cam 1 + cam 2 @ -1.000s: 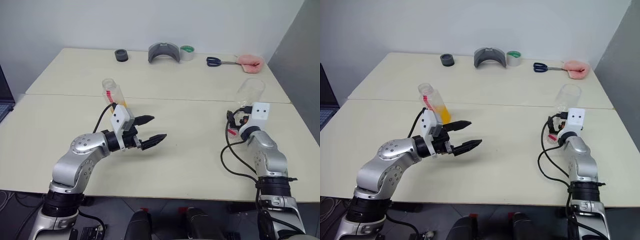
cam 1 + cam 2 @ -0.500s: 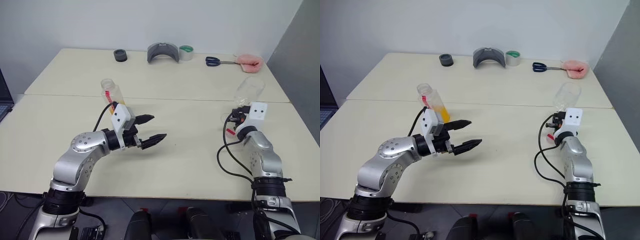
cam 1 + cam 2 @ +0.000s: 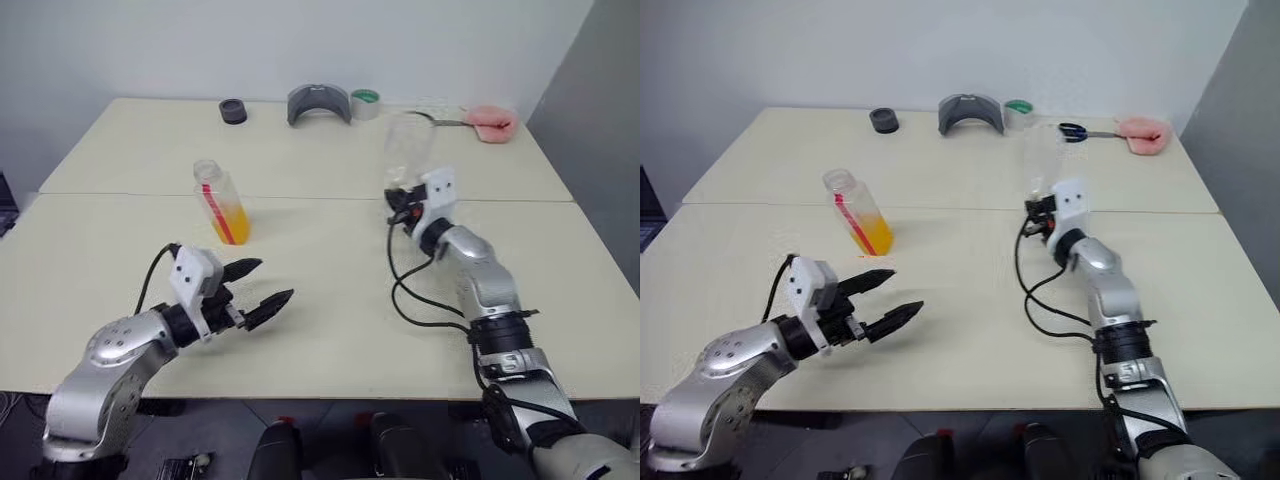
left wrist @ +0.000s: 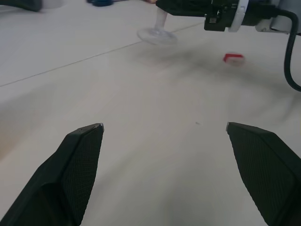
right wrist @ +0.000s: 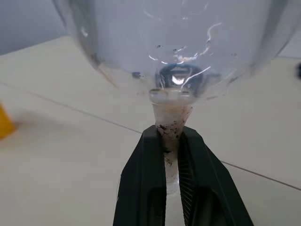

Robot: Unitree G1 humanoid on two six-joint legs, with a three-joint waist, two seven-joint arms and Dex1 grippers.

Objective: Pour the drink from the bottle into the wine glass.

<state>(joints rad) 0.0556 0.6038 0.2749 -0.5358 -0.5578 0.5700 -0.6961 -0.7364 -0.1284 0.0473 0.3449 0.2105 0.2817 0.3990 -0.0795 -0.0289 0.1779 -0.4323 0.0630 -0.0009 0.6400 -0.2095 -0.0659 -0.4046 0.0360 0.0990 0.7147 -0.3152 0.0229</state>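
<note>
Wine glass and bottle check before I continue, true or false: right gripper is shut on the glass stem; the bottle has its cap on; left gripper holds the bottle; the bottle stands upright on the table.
1. The right gripper is shut on the wine glass stem. True.
2. The bottle has its cap on. False: its mouth is open.
3. The left gripper holds the bottle. False: it is open, apart from it.
4. The bottle stands upright on the table. True.

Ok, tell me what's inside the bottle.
The bottle has no cap on and holds orange drink in its lower part; the upper part looks empty. A red label strip covers a narrow band of it.
</note>
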